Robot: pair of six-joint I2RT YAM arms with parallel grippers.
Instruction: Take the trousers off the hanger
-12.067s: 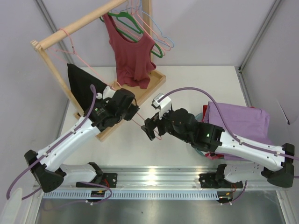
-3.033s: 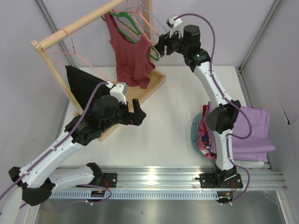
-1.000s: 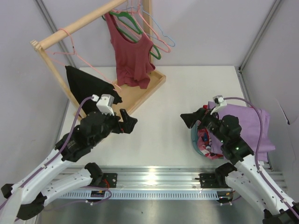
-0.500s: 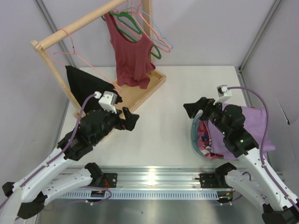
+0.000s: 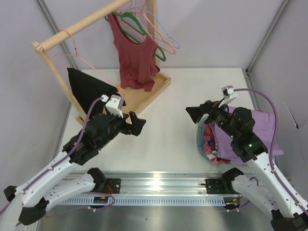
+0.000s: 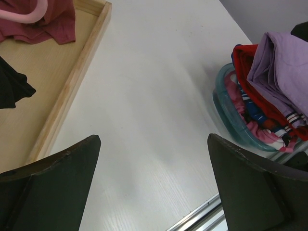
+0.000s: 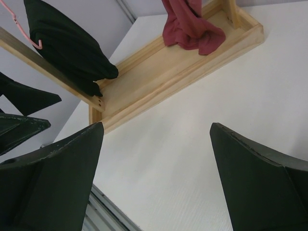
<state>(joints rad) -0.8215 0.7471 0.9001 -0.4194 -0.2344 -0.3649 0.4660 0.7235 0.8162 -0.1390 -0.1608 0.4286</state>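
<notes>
Trousers point(image 5: 262, 126): lilac, folded loosely on top of the clothes pile in the basket point(image 5: 198, 140) at the right of the counter point(image 5: 168, 101); well apart from the hanger.
Hanger point(image 5: 167, 47): pale pink, bare, hooked on the rail of the wooden rack point(image 5: 77, 21) at the far end, beside the green and light blue ones.
Left end effector point(image 5: 136, 124): fingers spread wide, empty, above bare counter near the rack base.
Right end effector point(image 5: 195, 113): fingers spread wide, empty, just left of the basket rim.
Task status (judged): the garment is off the hanger, so little appears to be left to do.
Risk 1: the right arm crosses the trousers in the top view, though contact cannot be told. A careless sweep of it could catch the fabric and drag it off the pile.
Risk 2: the trousers overhang the basket's right side, so a nudge could slide them onto the counter or over its edge.
Risk 3: the left arm sits close to the black garment point(image 5: 89, 86) and the rack; a wide swing could snag either one.
</notes>
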